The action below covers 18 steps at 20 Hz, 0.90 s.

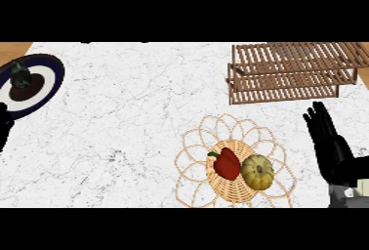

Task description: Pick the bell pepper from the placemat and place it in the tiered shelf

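A red bell pepper (226, 163) with a green stem lies on a round woven placemat (193, 146), left of the right hand (330, 146). A wooden two-tiered shelf (296, 73) stands beyond that hand's fingertips.

Bell pepper (226, 163) and squash (257, 171) side by side on the placemat (193, 146) — shelf (296, 72) behind, plate (45, 83) far left.

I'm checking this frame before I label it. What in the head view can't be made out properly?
- Left robot hand: only a dark sliver at the left edge; its fingers are cut off.
- Dark object on the plate: too small and dark to identify.
- Tiered shelf: its right end runs past the right edge.
- Right robot hand: fingers straight; the wrist is cut by the right edge.
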Motion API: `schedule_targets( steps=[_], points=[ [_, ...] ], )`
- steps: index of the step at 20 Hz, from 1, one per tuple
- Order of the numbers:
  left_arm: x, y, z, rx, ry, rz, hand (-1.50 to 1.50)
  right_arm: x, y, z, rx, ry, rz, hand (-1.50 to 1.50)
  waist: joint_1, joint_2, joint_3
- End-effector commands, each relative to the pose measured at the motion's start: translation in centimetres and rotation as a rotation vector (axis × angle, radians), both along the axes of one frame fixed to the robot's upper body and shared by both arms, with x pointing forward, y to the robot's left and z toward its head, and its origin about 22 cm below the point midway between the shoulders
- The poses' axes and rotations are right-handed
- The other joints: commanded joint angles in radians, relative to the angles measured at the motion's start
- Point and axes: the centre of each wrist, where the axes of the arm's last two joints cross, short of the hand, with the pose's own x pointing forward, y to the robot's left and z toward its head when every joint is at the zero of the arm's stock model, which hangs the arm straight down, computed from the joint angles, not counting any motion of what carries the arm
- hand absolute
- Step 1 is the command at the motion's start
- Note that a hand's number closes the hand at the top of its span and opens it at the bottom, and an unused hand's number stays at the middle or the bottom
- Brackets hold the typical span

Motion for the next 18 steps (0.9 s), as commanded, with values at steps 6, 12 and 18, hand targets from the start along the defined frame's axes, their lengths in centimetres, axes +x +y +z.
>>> schedule_targets(
  steps=[6, 12, 18],
  points=[
    [2.9, -6.9, 2.1, -0.17, -0.2, -0.214, 0.0, 2.9, 13.4, 7.1, -0.101, -0.196, 0.998, 1.5, 0.134, 0.02, -0.016],
    [3.8, -10.2, 0.4, -0.266, -0.194, -0.19, 0.0, 7.9, 14.6, 9.1, 0.068, -0.117, 1.102, -1.5, 0.045, 0.028, -0.009],
    [3.9, -10.2, -0.3, -0.251, -0.179, -0.16, 0.0, 9.3, 13.0, 15.9, -0.237, -0.167, 1.391, -1.5, 0.02, 0.017, -0.01]
  ],
)
